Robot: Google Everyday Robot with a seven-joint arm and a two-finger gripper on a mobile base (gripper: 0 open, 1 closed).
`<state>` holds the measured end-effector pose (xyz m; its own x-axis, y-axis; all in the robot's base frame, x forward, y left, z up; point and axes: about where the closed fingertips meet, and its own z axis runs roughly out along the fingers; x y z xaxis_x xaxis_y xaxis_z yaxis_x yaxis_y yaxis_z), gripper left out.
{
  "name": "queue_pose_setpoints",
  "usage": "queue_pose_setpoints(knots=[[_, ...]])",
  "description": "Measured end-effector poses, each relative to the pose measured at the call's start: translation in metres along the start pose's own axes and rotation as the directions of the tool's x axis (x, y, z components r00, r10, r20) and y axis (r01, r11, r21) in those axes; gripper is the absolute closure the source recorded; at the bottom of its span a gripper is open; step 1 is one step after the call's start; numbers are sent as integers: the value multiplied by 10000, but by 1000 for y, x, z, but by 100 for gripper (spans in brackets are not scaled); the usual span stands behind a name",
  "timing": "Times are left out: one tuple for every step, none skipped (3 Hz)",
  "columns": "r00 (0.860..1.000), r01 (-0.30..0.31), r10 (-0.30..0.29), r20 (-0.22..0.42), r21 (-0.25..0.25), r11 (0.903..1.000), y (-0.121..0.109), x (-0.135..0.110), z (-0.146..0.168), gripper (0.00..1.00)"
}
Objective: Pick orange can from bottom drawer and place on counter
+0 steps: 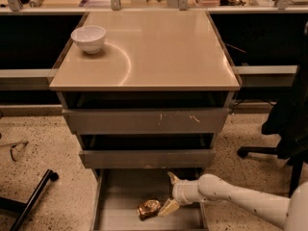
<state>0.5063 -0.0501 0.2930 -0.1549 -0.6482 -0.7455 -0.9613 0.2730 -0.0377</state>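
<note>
The orange can (148,209) is seen on the floor of the pulled-out bottom drawer (120,191). The claw (170,192) is held spread at the can's 2 o'clock, one finger just beside it. The grasp approach is judged the step in hand. Next, the can must be straddled and pinched.

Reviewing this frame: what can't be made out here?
Camera view; gripper open in the bottom drawer, right of the orange can.
- Drawer's front end: cut off by the picture's lower edge.
- Whether the lower finger touches the can: too small to tell.
- Insides of the upper drawers: hidden in shadow.
</note>
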Motion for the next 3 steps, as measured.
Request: queue_pose_setpoints(knots=[[9938, 296, -353, -1054, -557, 9980, -7, 10, 36, 0], [9938, 296, -354, -1054, -559, 9980, -7, 10, 36, 0], [9935, 361, -447, -1047, -829, 9959, -1, 13, 55, 0]])
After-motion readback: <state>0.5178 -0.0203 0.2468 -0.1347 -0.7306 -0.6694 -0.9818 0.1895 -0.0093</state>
